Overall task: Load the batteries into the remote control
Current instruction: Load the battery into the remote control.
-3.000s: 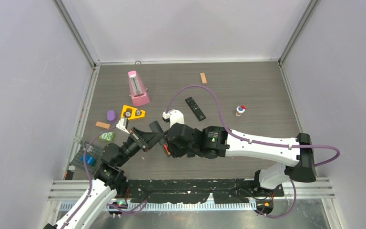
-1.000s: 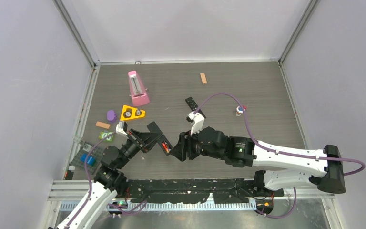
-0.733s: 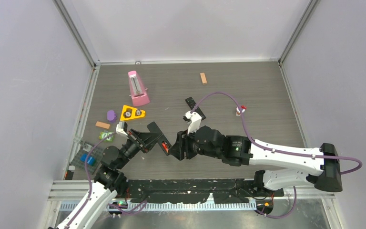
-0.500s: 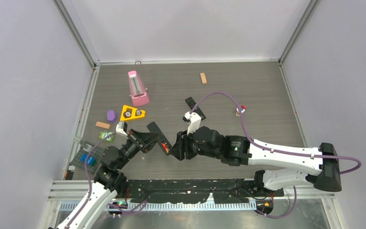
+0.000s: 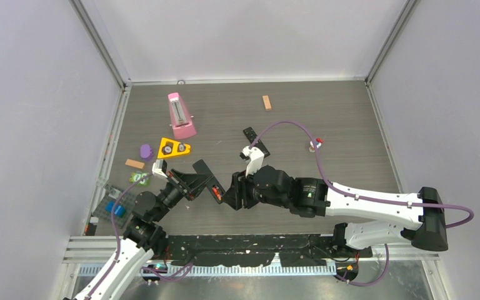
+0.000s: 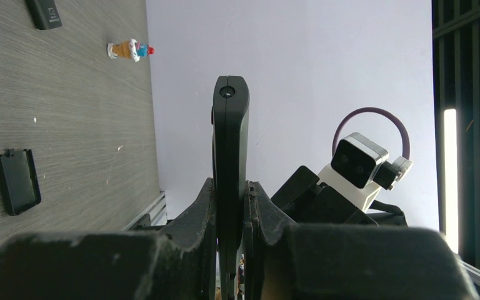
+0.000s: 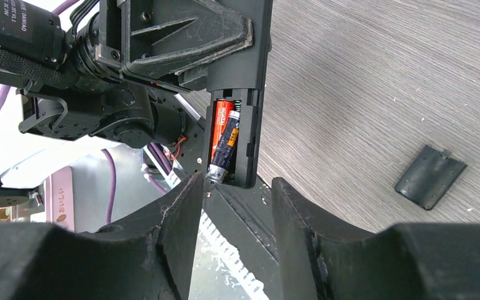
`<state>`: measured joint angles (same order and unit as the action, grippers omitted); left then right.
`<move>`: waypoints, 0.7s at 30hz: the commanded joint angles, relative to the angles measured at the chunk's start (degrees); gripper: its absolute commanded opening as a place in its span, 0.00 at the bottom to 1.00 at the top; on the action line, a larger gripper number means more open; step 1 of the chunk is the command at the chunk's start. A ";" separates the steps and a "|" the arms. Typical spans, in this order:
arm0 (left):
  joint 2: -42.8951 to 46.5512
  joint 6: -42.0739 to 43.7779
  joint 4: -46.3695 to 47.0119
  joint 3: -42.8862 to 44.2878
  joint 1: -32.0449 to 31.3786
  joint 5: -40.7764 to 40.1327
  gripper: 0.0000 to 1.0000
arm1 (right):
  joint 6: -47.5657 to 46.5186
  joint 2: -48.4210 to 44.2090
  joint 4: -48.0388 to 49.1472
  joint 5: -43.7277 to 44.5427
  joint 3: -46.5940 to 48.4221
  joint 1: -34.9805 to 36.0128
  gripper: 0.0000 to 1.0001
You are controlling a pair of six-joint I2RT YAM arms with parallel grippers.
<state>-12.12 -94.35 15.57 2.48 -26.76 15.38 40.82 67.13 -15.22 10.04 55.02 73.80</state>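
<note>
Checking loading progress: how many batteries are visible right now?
2. Both lie in the open compartment of the remote control held by the left gripper: a red battery seated, a dark battery beside it, skewed. Others may be hidden.

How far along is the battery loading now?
Done: one red battery sits in the remote control, which the left gripper clamps. In hand: a second battery lies tilted, not fully seated; the right gripper is open beside it. Left: press it in, refit the cover.
</note>
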 commanded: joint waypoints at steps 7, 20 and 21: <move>0.61 -0.53 1.95 0.22 -0.13 -0.38 0.00 | 1.44 -1.25 1.02 3.19 1.06 0.03 0.47; 1.39 -0.82 1.71 0.27 -0.13 -0.12 0.00 | 1.45 0.48 1.10 2.73 2.12 -0.06 0.46; 1.40 -0.76 1.66 0.27 -0.13 -0.14 0.00 | 1.36 0.15 1.39 2.18 1.95 -0.06 0.47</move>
<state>-11.49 -94.35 15.46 2.48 -26.76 15.40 42.19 67.24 -15.42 11.88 55.02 73.80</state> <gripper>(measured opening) 0.144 0.461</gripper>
